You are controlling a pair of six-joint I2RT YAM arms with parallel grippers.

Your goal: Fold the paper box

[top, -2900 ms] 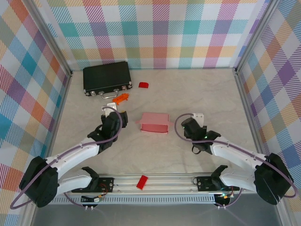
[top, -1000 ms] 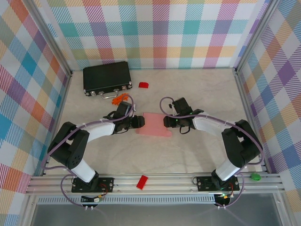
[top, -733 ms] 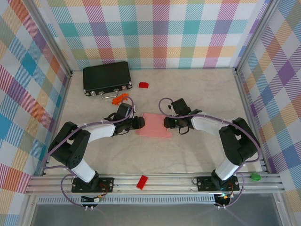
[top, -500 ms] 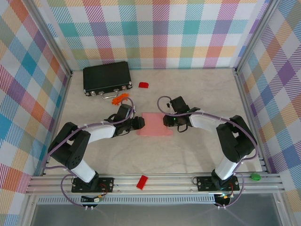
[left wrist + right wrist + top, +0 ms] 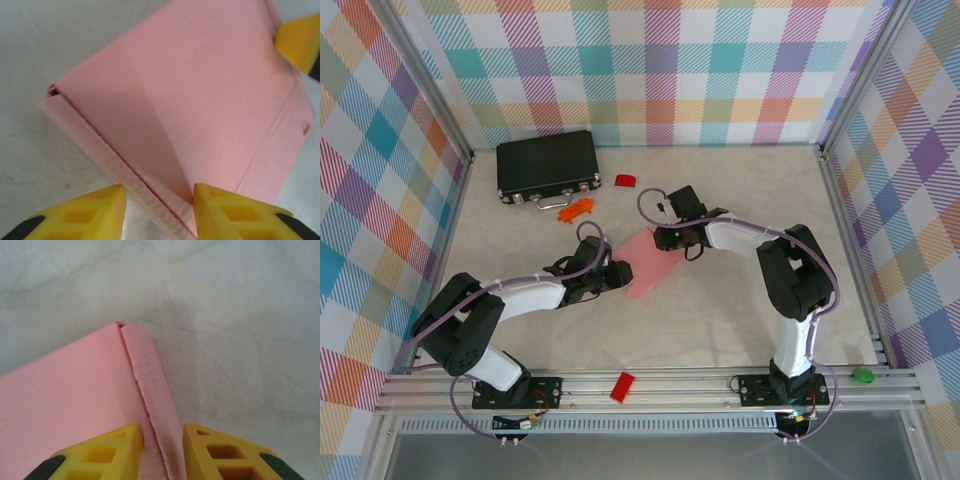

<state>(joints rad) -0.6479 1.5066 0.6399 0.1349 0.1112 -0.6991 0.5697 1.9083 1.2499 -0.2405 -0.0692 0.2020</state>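
The pale pink paper box (image 5: 650, 262) lies mid-table, turned on a diagonal, and looks like a flat folded rectangle. My left gripper (image 5: 620, 275) is at its near-left end. In the left wrist view the box's creased long edge (image 5: 150, 195) runs between the yellow fingers, and the gripper (image 5: 159, 192) is still part open around it. My right gripper (image 5: 667, 238) is at the far-right end. In the right wrist view it (image 5: 163, 432) pinches the narrow side flap (image 5: 150, 375) of the box (image 5: 65, 405). A yellow finger (image 5: 300, 40) of the right gripper shows at the box's far corner.
A black case (image 5: 547, 165) lies at the back left. A small red piece (image 5: 625, 180) and an orange piece (image 5: 576, 209) lie near it. Another red piece (image 5: 621, 386) rests on the front rail. Aluminium posts and plaid walls close in the sides.
The box has swung from lying square to a diagonal. My left gripper moved nearer and to the right with its end, and my right gripper moved left and farther back with the other end.
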